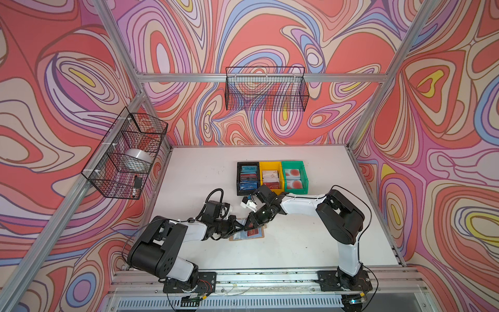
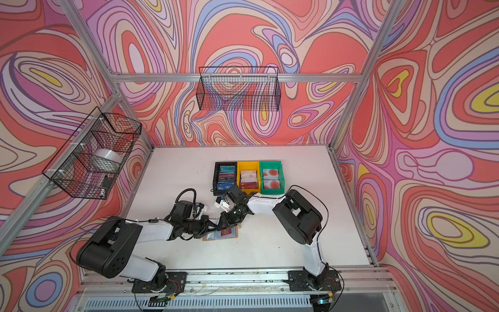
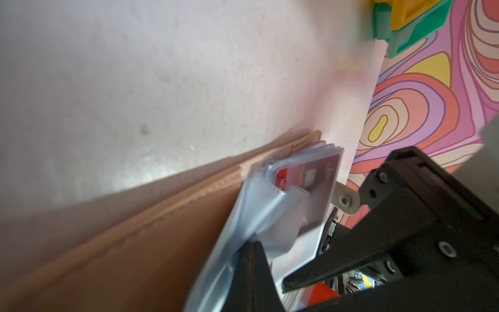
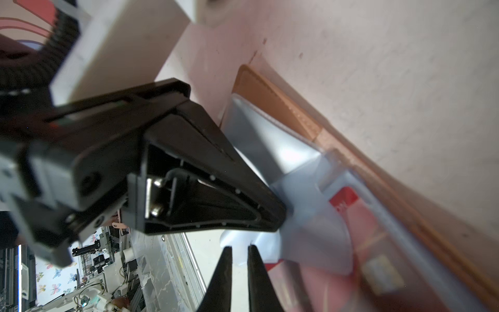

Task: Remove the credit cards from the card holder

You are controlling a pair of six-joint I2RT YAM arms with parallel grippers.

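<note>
Extraction step. The card holder [image 1: 248, 234] lies open near the black bin [image 1: 238, 178]. The left gripper [image 3: 252, 248] clamps a sleeve page [image 3: 272, 213]. The right gripper [image 4: 239, 247], jaws slightly parted and empty, should next pinch the dark red card [image 4: 345, 200].

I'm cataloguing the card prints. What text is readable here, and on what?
"VIP": on the blue card in the black bin.
Red card in the card holder: white lettering, cut off and blurred, unreadable.
Cards in the yellow bin and green bin: print too small to read.
</note>
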